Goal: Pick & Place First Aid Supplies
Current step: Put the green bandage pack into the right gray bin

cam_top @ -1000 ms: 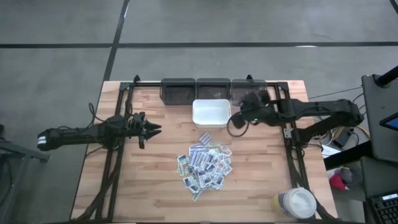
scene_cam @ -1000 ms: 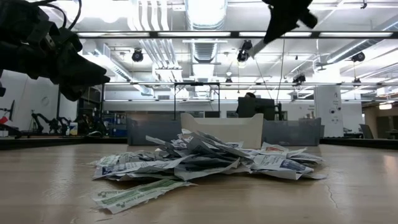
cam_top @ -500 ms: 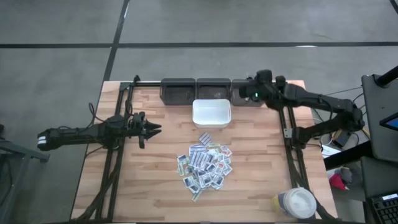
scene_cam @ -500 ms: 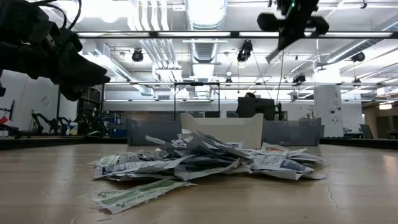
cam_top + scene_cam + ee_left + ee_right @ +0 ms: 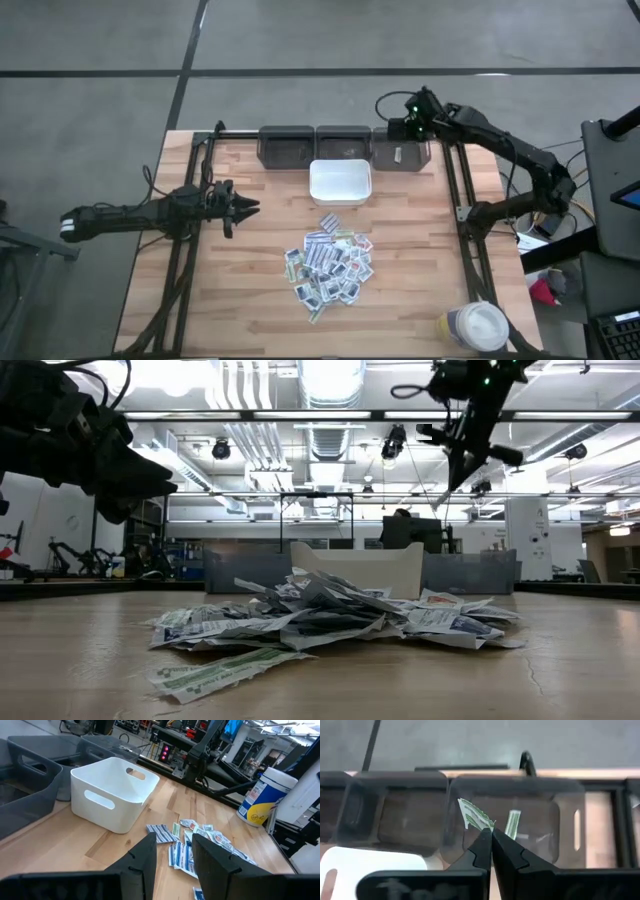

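A wooden surface (image 5: 250, 300) seen from above holds a loose pile of first aid packets (image 5: 332, 264) near its middle, small flat white and grey sachets with blue, red and green print. Just behind the pile sits a white square tray (image 5: 340, 183), and behind that, along the far edge, a row of three dark grey bins (image 5: 343, 144). The right end effector (image 5: 405, 127) hangs over the rightmost bin, its fingers pressed together and pinching the corner of a green-printed packet (image 5: 474, 816); another green-striped packet (image 5: 512, 824) lies on the bottom of that bin. The left end effector (image 5: 247, 207) waits above the left side of the surface, well apart from the pile, fingers spread with nothing between them. A round white-lidded jar (image 5: 476, 326) stands at the near right corner.
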Available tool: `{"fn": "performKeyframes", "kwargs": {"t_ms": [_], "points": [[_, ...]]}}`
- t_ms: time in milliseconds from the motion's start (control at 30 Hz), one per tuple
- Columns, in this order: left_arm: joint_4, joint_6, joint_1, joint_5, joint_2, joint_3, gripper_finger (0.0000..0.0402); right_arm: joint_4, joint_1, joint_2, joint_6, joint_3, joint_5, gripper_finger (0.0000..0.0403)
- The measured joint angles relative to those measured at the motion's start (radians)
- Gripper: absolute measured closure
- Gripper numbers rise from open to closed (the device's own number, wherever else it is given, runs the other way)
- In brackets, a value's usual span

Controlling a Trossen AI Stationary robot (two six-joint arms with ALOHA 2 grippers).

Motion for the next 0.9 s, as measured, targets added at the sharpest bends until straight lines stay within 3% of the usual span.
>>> {"fn": "performKeyframes", "kwargs": {"t_ms": [133,400,900], "points": [[0.0,-0.013,0.0,-0.001,0.0,0.0,0.0282,0.0,-0.051,0.067,-0.026,0.0,-0.072,0.0394],[0.0,-0.013,0.0,-0.003,0.0,0.0,0.0282,-0.02,-0.09,0.216,-0.072,0.009,-0.073,0.0394],[0.0,-0.013,0.0,-0.003,0.0,0.0,0.0282,-0.218,-0.089,0.48,-0.119,0.221,-0.037,0.0394]]}}
